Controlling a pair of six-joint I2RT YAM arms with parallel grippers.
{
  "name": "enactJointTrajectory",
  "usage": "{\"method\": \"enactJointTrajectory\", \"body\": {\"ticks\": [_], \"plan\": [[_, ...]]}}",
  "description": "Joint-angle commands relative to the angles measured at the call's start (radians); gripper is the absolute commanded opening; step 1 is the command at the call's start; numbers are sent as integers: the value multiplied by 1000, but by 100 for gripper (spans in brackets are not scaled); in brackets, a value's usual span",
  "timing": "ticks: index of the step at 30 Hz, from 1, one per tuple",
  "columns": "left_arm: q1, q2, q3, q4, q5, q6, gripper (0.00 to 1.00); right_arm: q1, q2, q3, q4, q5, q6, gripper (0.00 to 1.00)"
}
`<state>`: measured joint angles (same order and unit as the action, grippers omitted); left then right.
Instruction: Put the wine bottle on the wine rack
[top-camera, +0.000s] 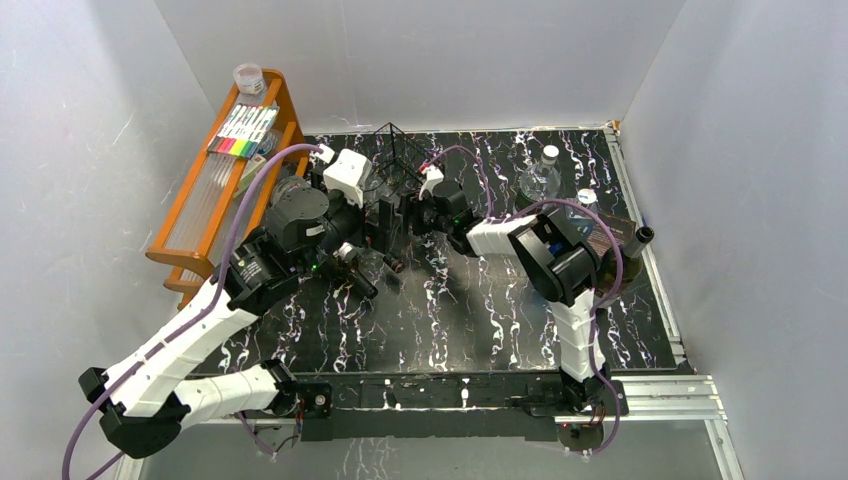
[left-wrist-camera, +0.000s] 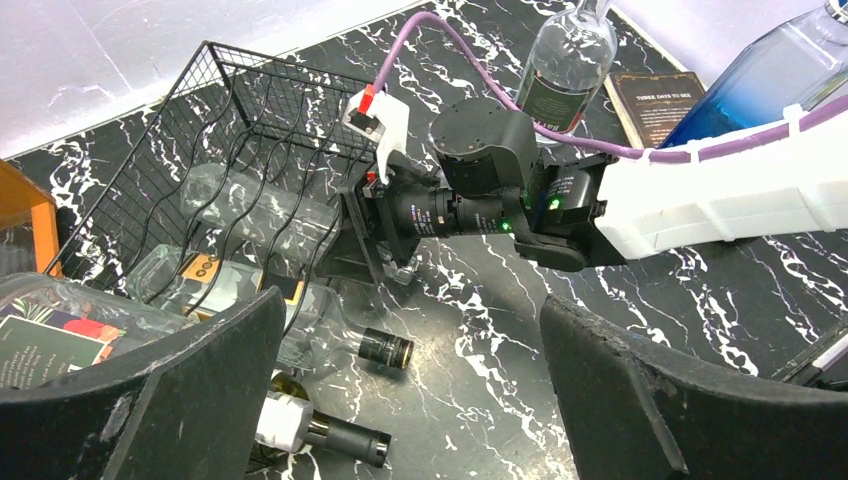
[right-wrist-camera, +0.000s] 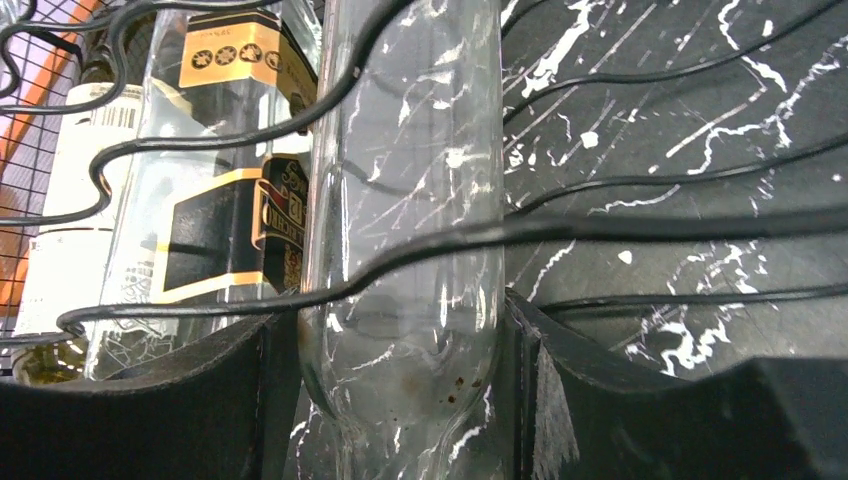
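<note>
The black wire wine rack (left-wrist-camera: 235, 120) stands at the back of the table, and its wires also cross the right wrist view (right-wrist-camera: 620, 225). A clear empty wine bottle (right-wrist-camera: 405, 200) lies in the rack's cradle wires. My right gripper (right-wrist-camera: 400, 400) is shut on its body near the shoulder, a finger on each side. In the left wrist view that gripper (left-wrist-camera: 365, 225) sits at the rack's front. A second clear bottle with a black and gold label (right-wrist-camera: 225, 190) lies beside it, its dark cap (left-wrist-camera: 386, 347) pointing out. A green bottle with a white collar (left-wrist-camera: 300, 425) lies lower left. My left gripper (left-wrist-camera: 410, 400) hangs open and empty above the table.
An orange wooden shelf (top-camera: 215, 190) with markers stands at the left. An upright clear bottle (left-wrist-camera: 565, 60), a blue bottle (left-wrist-camera: 760, 75) and a dark booklet (left-wrist-camera: 660, 100) stand at the back right. A dark bottle (top-camera: 628, 245) stands at the right edge.
</note>
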<state>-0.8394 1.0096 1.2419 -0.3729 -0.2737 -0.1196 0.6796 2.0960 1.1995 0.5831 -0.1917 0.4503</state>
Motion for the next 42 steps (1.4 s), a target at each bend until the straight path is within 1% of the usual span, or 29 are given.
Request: {"method": "enactJointTrajectory", "body": {"ticks": [1, 5, 12, 13, 17, 19, 20, 26, 28, 36, 42], "plan": [[6, -3, 19, 15, -17, 22, 98, 1, 13, 89, 145, -63, 20, 21], [5, -11, 13, 15, -19, 24, 98, 0, 30, 97, 151, -76, 39, 33], [5, -19, 5, 15, -23, 27, 98, 1, 29, 88, 136, -54, 56, 66], [6, -19, 4, 15, -21, 28, 98, 2, 28, 89, 128, -54, 55, 72], [5, -21, 7, 14, -18, 31, 98, 1, 15, 80, 124, -54, 54, 78], [6, -22, 7, 12, -22, 32, 98, 1, 3, 71, 121, -54, 53, 86], [5, -25, 7, 11, -21, 32, 98, 0, -4, 65, 121, -52, 52, 88], [5, -38, 5, 5, -27, 32, 98, 0, -62, 14, 111, -28, 54, 92], [6, -45, 4, 3, -32, 33, 98, 1, -89, 6, 63, -19, 50, 92], [5, -86, -8, 2, -33, 20, 98, 4, -257, -131, -69, 166, 123, 93], [6, -112, -25, -7, -28, 2, 98, 4, -427, -132, -289, 270, 98, 93]]}}
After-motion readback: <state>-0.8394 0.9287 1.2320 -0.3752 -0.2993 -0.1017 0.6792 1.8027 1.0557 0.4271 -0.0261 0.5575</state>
